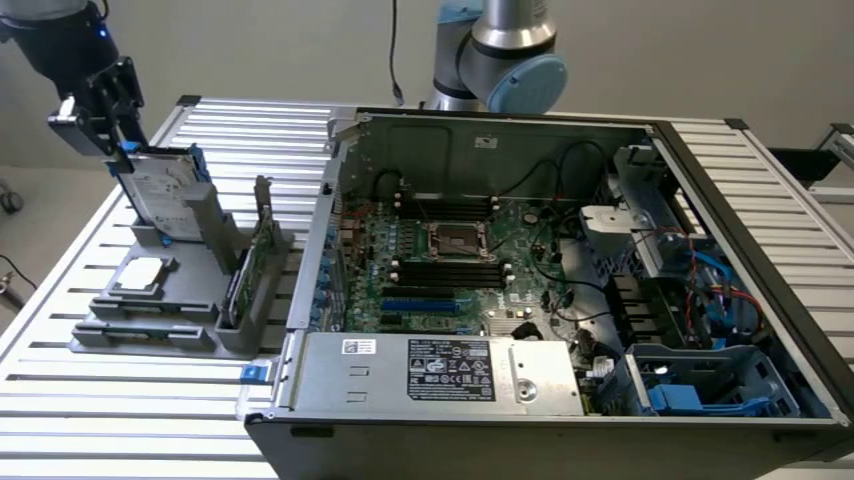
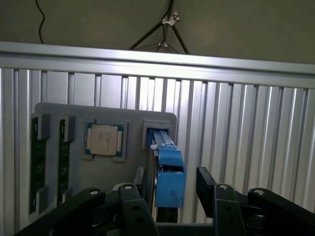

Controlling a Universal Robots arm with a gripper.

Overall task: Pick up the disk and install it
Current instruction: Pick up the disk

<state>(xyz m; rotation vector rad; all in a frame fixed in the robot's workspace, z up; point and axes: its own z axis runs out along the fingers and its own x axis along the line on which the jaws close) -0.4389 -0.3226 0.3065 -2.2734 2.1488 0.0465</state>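
So the end effector [image 1: 123, 135] is open, fingers [image 2: 205, 183] spread on either side of the disk's [image 1: 167, 195] blue top edge, not clamping it as far as I can see. The disk is standing upright in a slot at the far corner of the grey holder [image 1: 147, 325]. The holder sits on the slatted surface [image 1: 134, 420] near its edge, on the exterior view's left, just beside the opened computer case [image 1: 534, 250].

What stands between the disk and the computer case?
In the exterior view, a green circuit card, upright in the grey holder, between disk and case.
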